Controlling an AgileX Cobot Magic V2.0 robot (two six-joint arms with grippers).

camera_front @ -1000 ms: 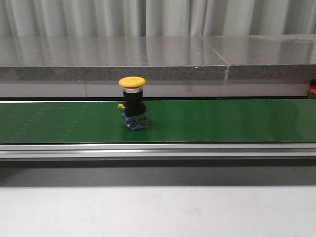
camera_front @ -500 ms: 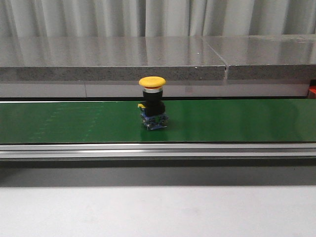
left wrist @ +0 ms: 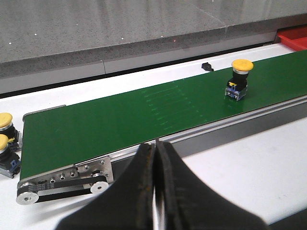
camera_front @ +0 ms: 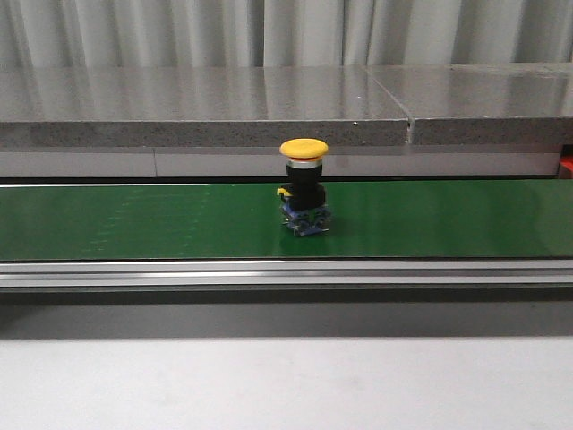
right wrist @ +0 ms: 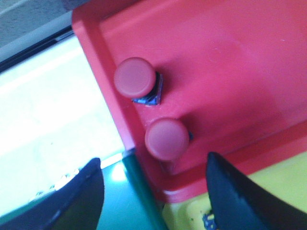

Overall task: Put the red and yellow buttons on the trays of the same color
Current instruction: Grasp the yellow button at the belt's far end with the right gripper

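Two red buttons already stand in the red tray (right wrist: 230, 57), the upper one (right wrist: 134, 76) just beside the lower one (right wrist: 167, 139), so that colour looks at least partly sorted. On the green belt (camera_front: 134, 219) one yellow button (camera_front: 303, 186) stands upright near the middle, not yet picked. Two more yellow buttons (left wrist: 5, 132) wait on the tabletop (left wrist: 249, 158) off the belt's end, untouched. A yellow tray (right wrist: 268, 191) borders the red one; what it holds cannot be told. The left tool (left wrist: 154, 158) hangs with fingers together, holding nothing. The right tool (right wrist: 156, 184) hovers over the trays, fingers apart and empty. By the look of it, most of the yellow work remains.
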